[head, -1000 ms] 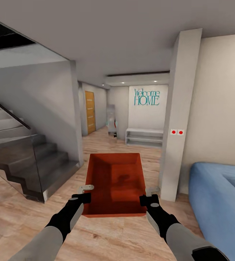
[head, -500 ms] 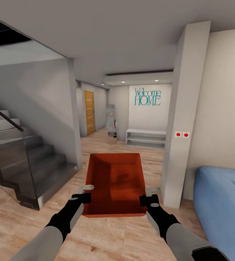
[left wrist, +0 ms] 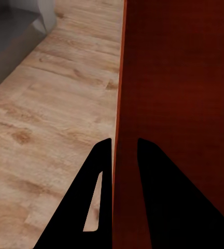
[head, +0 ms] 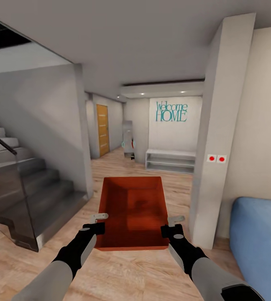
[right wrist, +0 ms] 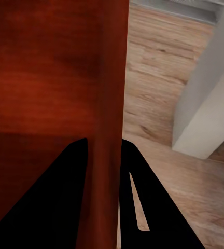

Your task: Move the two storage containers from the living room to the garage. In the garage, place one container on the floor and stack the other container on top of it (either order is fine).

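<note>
While held between both arms, red-orange rectangular open-top storage container sits level above light wood plank floor. Left hand clamps left wall, right hand clamps right wall. Grey staircase at left, blue sofa at right, white pillar just beside container.
</note>
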### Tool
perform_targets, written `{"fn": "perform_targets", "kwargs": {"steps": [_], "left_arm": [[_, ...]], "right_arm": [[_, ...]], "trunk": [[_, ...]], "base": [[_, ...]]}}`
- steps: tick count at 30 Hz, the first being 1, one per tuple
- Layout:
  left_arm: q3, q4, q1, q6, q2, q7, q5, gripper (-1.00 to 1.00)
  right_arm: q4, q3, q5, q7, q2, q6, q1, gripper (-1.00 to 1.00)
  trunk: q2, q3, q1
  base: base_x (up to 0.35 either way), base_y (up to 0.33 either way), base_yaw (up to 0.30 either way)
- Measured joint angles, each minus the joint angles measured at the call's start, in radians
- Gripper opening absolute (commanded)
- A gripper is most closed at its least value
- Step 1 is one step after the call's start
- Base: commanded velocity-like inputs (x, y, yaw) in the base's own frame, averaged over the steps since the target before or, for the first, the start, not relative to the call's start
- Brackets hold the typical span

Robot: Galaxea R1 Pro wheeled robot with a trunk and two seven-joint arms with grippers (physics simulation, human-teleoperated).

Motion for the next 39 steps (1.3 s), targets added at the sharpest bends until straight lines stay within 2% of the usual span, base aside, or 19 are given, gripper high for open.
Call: {"fn": "perform_targets", "kwargs": {"steps": [14,39], "left_arm": [[0.0,0.0,0.0,-0.001,0.0,0.0,0.0,-1.0],[0.0,0.0,0.0,0.0,0.0,0.0,0.0,-1.0]], "right_arm": [[0.0,0.0,-0.001,0.0,0.0,-0.001,0.0,-1.0],[0.0,0.0,0.0,0.0,0.0,0.0,0.0,-1.0]], "trunk": [[0.0,0.0,0.0],[0.0,0.0,0.0]], "base": [[0.323,0.0,0.186],[0.323,0.0,0.009]]}}
